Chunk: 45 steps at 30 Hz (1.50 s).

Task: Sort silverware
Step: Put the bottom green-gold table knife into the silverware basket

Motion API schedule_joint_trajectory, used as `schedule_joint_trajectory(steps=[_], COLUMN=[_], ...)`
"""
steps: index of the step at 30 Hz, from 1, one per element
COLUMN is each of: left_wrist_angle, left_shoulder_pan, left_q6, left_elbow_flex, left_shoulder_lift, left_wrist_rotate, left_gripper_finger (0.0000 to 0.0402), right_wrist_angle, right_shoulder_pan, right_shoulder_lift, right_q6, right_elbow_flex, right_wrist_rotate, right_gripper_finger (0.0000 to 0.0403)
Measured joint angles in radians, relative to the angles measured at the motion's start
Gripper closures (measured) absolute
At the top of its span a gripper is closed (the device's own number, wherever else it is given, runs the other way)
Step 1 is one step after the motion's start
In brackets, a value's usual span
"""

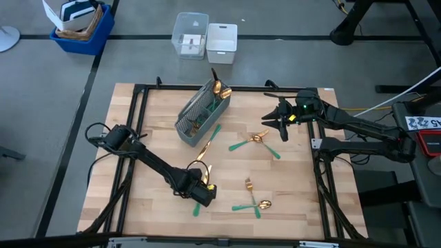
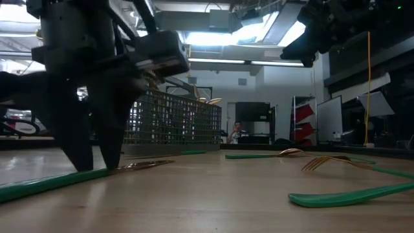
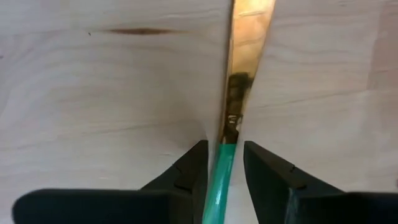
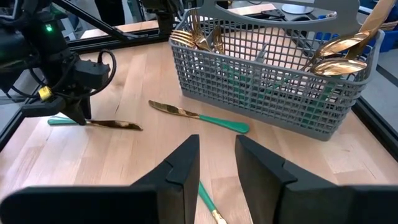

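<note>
left gripper (image 3: 222, 163) | jaws straddling knife (image 3: 231, 149) handle, not yet closing | knife's long axis pointing toward caddy (image 1: 200, 114) | right gripper (image 1: 274, 124) hovering open, empty

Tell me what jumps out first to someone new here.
The grey mesh caddy at the table's back, gold heads poking out. Then the left gripper down at the front, fingers straddling a teal-handled knife flat on the wood. The right gripper hovers open above loose pieces.
</note>
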Motion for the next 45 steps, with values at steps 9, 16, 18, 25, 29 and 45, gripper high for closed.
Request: schedule_joint_trajectory(steps=[9, 16, 18, 25, 29, 45], left_wrist_angle=[-0.023, -0.076, -0.091, -0.180, -0.160, -0.138], left_shoulder_pan=[0.056, 0.107, 0.109, 0.107, 0.104, 0.107], left_q6=[0.135, 0.239, 0.240, 0.215, 0.219, 0.286], left_elbow_flex=[0.001, 0.002, 0.002, 0.000, -0.001, -0.005], left_shoulder_lift=[0.009, 0.010, 0.010, 0.010, 0.010, 0.011], left_wrist_rotate=[0.068, 0.169, 0.170, 0.180, 0.172, 0.156], left_gripper_finger=[0.0341, 0.0368, 0.0372, 0.0366, 0.0359, 0.0297], right_wrist_angle=[-0.002, -0.003, -0.003, -0.008, -0.008, -0.007], right_shoulder_pan=[0.000, 0.000, 0.000, 0.000, 0.000, 0.000], right_shoulder_lift=[0.000, 0.000, 0.000, 0.000, 0.000, 0.000], right_q6=[0.000, 0.000, 0.000, 0.000, 0.000, 0.000], right_elbow_flex=[0.000, 0.000, 0.000, 0.000, 0.000, 0.000], right_wrist_rotate=[0.000, 0.000, 0.000, 0.000, 0.000, 0.000], right_gripper_finger=[0.0295, 0.0295, 0.0295, 0.0295, 0.0295, 0.0295])
